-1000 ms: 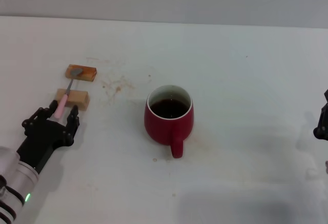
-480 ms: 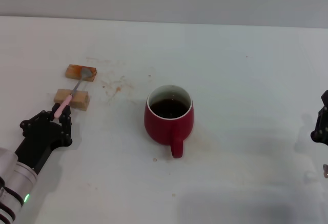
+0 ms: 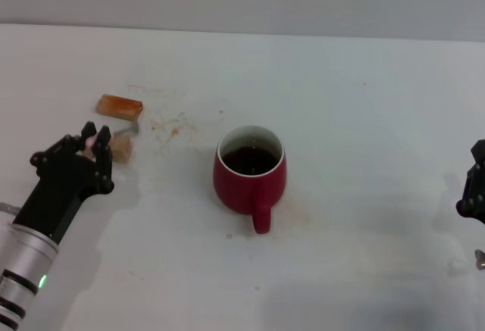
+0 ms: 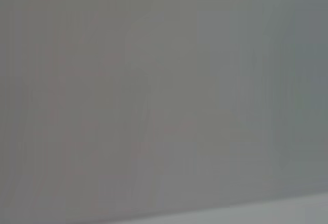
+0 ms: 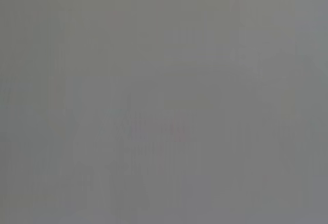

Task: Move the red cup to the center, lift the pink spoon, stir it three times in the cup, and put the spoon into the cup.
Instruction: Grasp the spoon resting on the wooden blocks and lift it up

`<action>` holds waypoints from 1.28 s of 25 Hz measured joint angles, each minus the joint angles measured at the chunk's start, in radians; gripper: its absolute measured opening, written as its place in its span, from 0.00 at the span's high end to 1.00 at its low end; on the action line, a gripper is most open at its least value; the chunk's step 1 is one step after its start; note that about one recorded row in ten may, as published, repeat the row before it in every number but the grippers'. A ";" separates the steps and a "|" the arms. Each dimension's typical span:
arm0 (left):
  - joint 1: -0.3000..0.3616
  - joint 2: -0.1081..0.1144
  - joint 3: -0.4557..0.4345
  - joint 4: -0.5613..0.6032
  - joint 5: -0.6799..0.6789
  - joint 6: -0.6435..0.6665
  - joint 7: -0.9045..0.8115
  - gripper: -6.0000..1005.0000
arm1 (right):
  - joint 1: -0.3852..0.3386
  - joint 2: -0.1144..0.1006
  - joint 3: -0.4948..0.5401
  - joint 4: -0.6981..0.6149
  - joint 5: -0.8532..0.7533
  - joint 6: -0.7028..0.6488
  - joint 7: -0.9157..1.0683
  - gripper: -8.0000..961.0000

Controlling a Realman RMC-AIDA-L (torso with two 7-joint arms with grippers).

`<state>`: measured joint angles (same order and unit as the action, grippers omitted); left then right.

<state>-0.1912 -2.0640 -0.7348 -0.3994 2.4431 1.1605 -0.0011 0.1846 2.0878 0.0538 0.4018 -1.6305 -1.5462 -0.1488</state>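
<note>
left gripper [image 3: 92, 151] closing on pink spoon [image 3: 99, 143] handle, over tan block [image 3: 120, 148] at counter's left; spoon light, thin, slippery, pinch mid-handle. red cup [image 3: 250, 174] centre, full, heavy-ish. right gripper [image 3: 471, 192] parked at right edge, jaws unclear

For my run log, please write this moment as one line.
left hand: closing on pink spoon, at tan blocks | red cup: centre, dark liquid | right hand: idle at right edge
</note>
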 joint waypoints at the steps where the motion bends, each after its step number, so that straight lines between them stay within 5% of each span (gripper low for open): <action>1: 0.000 0.002 0.000 -0.007 0.004 0.017 0.001 0.84 | -0.001 0.000 0.000 0.003 0.000 0.000 0.000 0.99; 9: -0.002 0.013 -0.011 -0.070 0.037 0.094 0.004 0.86 | -0.015 -0.001 0.000 0.027 0.000 -0.013 0.000 0.99; 12: -0.003 0.025 -0.012 -0.094 0.050 0.090 0.014 1.00 | -0.025 -0.002 0.000 0.035 0.000 -0.033 0.000 0.99; 21: -0.009 0.056 -0.019 -0.016 0.144 0.079 -0.015 0.99 | -0.024 -0.003 0.000 0.043 0.003 -0.045 0.000 0.99; 32: 0.000 0.000 -0.084 0.076 0.146 0.079 -0.022 0.98 | -0.001 -0.003 0.006 0.035 0.007 -0.007 0.000 0.99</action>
<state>-0.1917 -2.0639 -0.8187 -0.3237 2.5890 1.2399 -0.0227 0.1840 2.0847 0.0601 0.4363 -1.6237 -1.5533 -0.1488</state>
